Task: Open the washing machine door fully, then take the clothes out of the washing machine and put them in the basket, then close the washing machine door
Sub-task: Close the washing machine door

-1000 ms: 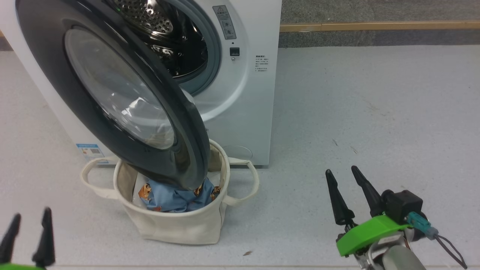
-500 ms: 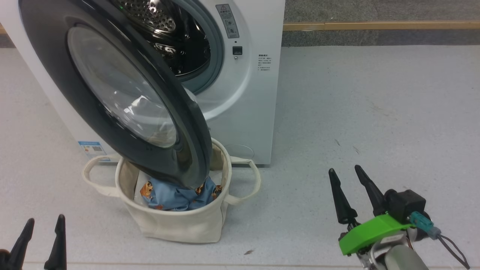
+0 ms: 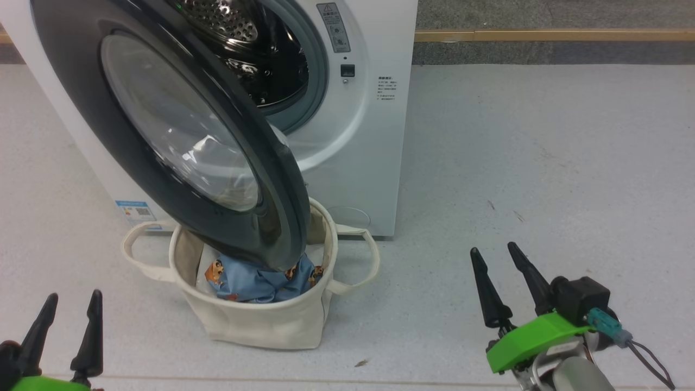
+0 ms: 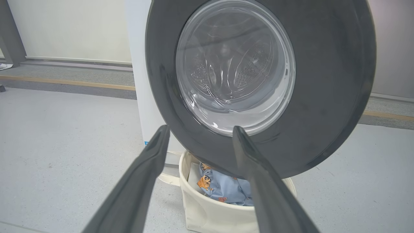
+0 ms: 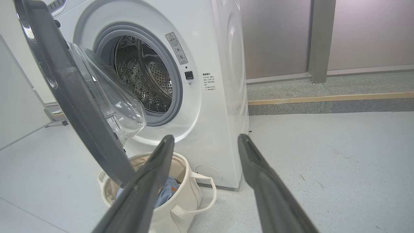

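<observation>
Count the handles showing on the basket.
2. The left handle loops out of the basket near the blue sticker; the right handle loops out opposite. The door covers part of the rim.

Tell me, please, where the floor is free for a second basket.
Free: the grey floor right of the washing machine, up to the right gripper; the floor left of the basket. Crowded: under the open washing machine door, which overhangs the basket holding the clothes.

Black tapered fingers (image 3: 490, 293), lime-green mounts (image 3: 529, 339) (teal plug (image 3: 600, 319), dark cable (image 3: 634, 345) at right)
</observation>
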Tool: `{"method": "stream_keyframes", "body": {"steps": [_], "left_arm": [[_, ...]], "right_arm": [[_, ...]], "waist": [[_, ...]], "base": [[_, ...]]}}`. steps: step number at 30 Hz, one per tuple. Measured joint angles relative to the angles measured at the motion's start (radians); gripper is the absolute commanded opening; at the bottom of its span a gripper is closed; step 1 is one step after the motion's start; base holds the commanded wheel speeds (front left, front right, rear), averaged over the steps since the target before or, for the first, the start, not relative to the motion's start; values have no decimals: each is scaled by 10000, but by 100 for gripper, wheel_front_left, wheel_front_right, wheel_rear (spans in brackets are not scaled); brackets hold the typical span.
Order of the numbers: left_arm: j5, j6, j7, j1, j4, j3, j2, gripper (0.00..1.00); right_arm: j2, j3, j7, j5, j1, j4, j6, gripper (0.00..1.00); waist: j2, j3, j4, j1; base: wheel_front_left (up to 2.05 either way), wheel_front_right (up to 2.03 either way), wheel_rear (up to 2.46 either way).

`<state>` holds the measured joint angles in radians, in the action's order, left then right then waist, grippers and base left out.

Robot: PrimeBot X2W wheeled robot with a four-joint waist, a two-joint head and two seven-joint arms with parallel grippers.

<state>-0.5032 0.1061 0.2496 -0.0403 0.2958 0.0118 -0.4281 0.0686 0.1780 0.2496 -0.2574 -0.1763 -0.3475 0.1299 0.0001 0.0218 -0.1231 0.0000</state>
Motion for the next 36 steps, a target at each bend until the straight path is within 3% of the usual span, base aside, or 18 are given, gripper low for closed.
{"method": "stream_keyframes", "body": {"steps": [3,5,20,29,36], "left_arm": [[98,8,0,-71,79,29,4,100],[104,13,0,-110,130,50,52,100],[451,98,0,-702,479,673,456,100],[633,176,0,-1293,811,1467,928,100],[807,178,0,-1682,1129,2044,1254,100]], "right_arm": [[8,15,0,-10,0,-35,0,98],[13,38,0,-35,0,-88,0,0],[46,121,0,-86,-984,320,0,0],[336,1643,0,-880,-2059,447,0,0],[219,2123,-31,-949,-3208,65,0,0]], "waist": [[0,-9,42,0],[0,-15,79,0],[0,-133,683,0],[0,-68,1724,0],[0,-35,2719,0]], "base": [[0,0,0],[0,0,0],[0,0,0],[0,0,0],[0,0,0]]}}
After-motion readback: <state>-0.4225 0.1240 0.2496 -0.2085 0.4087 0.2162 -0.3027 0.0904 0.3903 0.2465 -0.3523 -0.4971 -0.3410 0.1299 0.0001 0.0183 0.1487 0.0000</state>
